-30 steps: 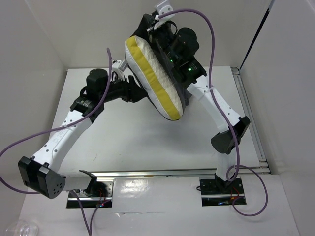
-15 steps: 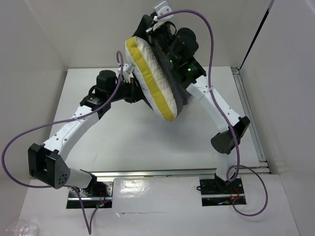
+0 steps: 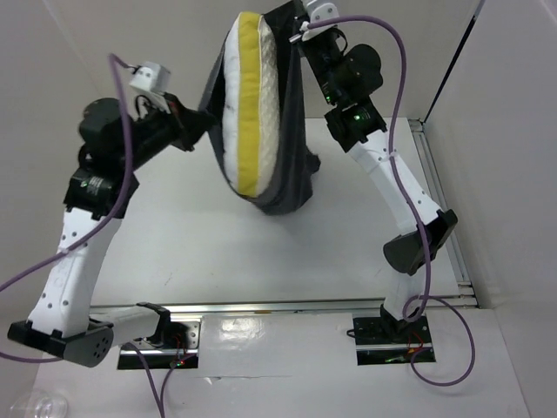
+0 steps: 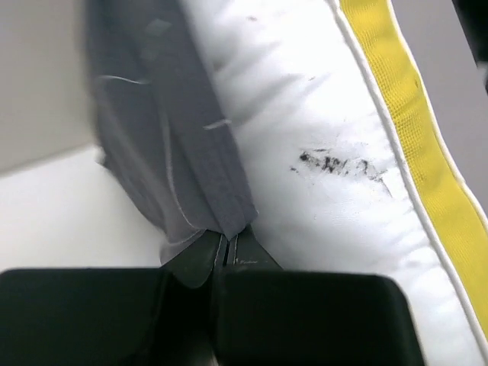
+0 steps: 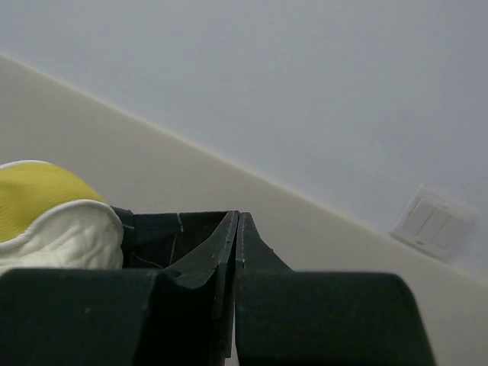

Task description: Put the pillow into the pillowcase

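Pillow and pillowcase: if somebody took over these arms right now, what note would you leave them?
Left gripper: shut on the pillowcase edge.
Right gripper: shut on the opposite edge.
Both things hang in the air above the table.
Done: the pillow sits inside the open case, bottom end covered.
To do: its yellow-banded side is exposed; work the cloth over it.
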### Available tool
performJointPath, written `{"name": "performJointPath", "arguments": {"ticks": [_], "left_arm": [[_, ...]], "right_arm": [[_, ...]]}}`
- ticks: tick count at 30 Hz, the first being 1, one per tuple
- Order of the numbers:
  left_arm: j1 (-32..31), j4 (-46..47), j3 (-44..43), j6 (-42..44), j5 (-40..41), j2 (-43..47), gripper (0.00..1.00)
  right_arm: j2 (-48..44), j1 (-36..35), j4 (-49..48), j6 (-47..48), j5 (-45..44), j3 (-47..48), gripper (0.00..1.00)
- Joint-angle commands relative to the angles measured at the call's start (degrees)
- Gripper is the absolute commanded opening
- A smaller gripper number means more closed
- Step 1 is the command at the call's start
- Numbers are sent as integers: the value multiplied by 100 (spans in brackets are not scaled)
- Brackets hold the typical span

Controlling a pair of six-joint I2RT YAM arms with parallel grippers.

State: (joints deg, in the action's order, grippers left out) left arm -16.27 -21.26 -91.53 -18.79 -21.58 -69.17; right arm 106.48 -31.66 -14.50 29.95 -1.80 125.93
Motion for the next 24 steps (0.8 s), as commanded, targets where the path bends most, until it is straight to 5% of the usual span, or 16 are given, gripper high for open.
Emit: {"name": "performJointPath", "arguments": {"ticks": [1, 7, 10, 13, 19, 24], "left_arm": [[239, 296, -628, 200, 785, 439, 0], [537, -185, -1833, 745, 1420, 9, 0], [608, -694, -1308, 702, 975, -175, 0], [608, -1362, -1008, 578, 726, -685, 0], [933, -469, -2709, 604, 717, -651, 0], [784, -1221, -1942, 428, 217, -835, 0]], "right_arm": [[-785, -60, -1176, 493, -144, -15, 0], [-1137, 344, -1232, 1012, -198, 55, 0], [-1452, 652, 94, 197, -145, -486, 0], [-1805, 714, 19, -25, 118, -1410, 0], [-1296, 714, -413, 134, 5, 554, 0], [-1928, 636, 711, -884, 408, -1102, 0]]}}
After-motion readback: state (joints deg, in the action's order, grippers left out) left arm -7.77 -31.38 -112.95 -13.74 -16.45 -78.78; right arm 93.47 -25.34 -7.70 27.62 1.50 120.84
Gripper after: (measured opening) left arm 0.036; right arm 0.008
